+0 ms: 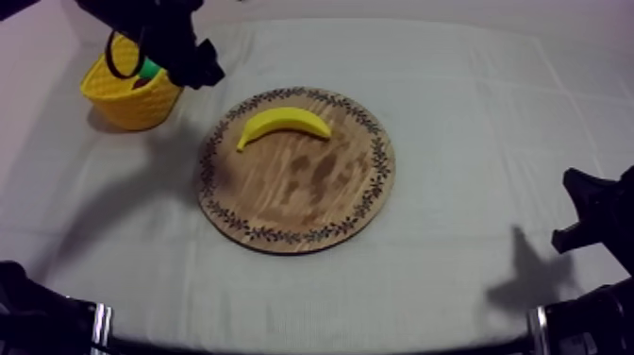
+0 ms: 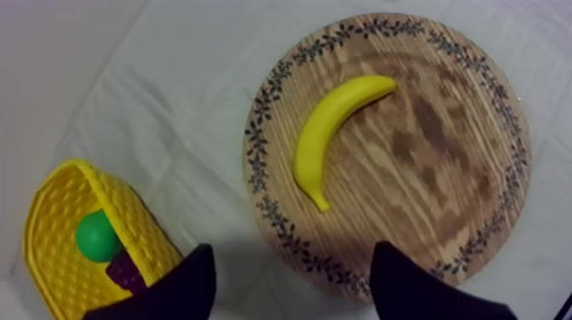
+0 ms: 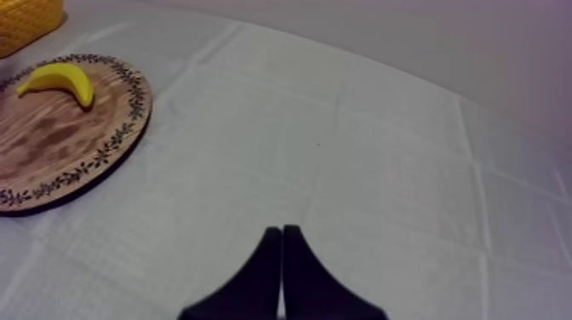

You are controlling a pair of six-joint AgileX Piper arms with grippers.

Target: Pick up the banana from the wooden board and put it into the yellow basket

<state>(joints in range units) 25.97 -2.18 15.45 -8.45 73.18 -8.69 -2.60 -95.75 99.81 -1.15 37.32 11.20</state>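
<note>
Lying on the wooden board [image 1: 311, 203], the banana [image 1: 283, 123] is seen; the left end effector [image 2: 291, 258] is held spread near the yellow basket [image 1: 118, 106], the right end effector [image 3: 282, 230] is pressed together.

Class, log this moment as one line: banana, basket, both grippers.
banana: on wooden board | yellow basket: beside board | left gripper: open, near basket | right gripper: shut, over cloth
</note>
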